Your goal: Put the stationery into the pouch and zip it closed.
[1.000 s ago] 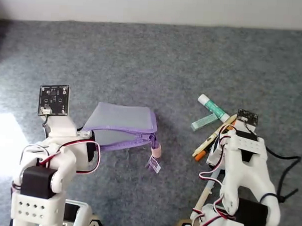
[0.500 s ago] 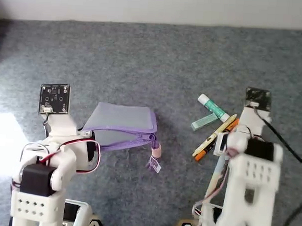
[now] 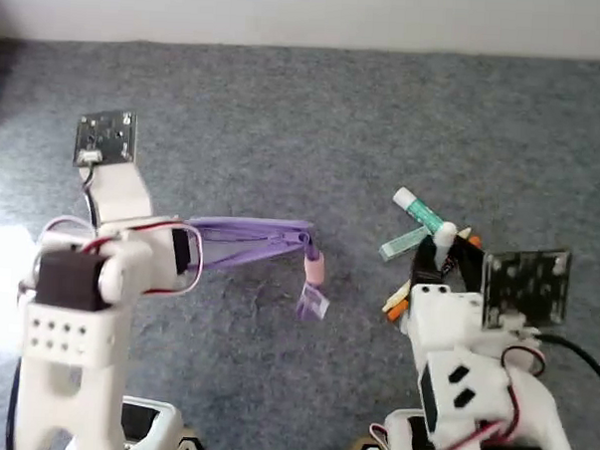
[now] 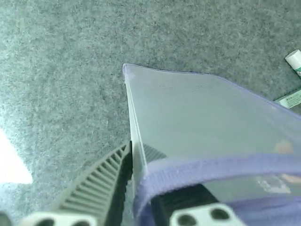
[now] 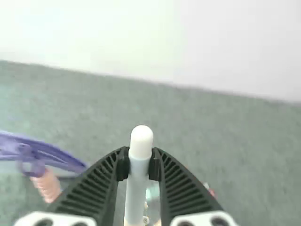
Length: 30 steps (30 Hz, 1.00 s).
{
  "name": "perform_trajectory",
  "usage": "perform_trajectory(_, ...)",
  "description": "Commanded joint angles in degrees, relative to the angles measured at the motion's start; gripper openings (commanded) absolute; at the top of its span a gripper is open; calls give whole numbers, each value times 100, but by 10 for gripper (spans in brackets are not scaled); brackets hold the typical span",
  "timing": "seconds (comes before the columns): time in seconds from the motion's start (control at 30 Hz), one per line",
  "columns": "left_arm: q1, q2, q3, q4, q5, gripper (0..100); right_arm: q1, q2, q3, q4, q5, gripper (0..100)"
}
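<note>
Pouch [image 3: 249, 241] of lilac fabric hangs from the left gripper [image 3: 184, 252], turned so that the high view sees it nearly edge-on as a narrow purple band running toward the middle of the grey carpet [image 3: 334, 127]. In the left wrist view the left gripper [image 4: 131, 155] has its jaws pinching 1 end of the pouch [image 4: 211, 122], right at the purple zip band, and the pale side panel stretches away from the camera over the carpet. I cannot tell whether the zip is open or closed. At the pouch's far end a pink zip pull [image 3: 315, 269] dangles, with a small lilac tag [image 3: 312, 303] below it.

The right gripper [image 5: 139, 160] has its jaws pressed onto a pen [image 5: 140, 141] with a rounded white cap, which stands upright between the 2 black fingers. In the high view the right gripper [image 3: 440, 253] sits over the pile of stationery on the right side of the carpet, well apart from the pouch. Beside it lie a green-and-white marker [image 3: 418, 208], a flat pale-green piece [image 3: 404, 243] just next to the marker, and orange and yellow pens [image 3: 396, 305] partly hidden under the arm. A white wall [image 3: 309, 16] borders the carpet at the back.
</note>
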State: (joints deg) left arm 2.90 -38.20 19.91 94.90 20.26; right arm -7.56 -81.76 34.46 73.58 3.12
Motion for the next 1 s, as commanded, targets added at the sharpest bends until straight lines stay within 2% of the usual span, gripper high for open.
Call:
perform_trajectory(0.0, 44, 325, -268, -9, 114, 12, -391, -163, -290, -743, 44, 8)
perform_trajectory(0.2, 44, 360, -259, -26, 114, 12, -1086, -66, -290, -2334, 70, 8)
perform_trajectory(0.43, 35, 369, -259, -299, 123, 12, -2299, 945, -615, -3363, 70, 8)
perform_trajectory(0.53, 35, 378, -259, -475, 123, 12, -2738, 1560, -1257, -3389, 70, 8)
perform_trajectory(0.7, 35, 378, -233, -484, 123, 12, -2967, 2492, -2127, -3380, 62, 8)
perform_trajectory(0.97, 18, 378, -233, -484, 123, 12, -3415, 2932, -2356, -3371, -466, 8)
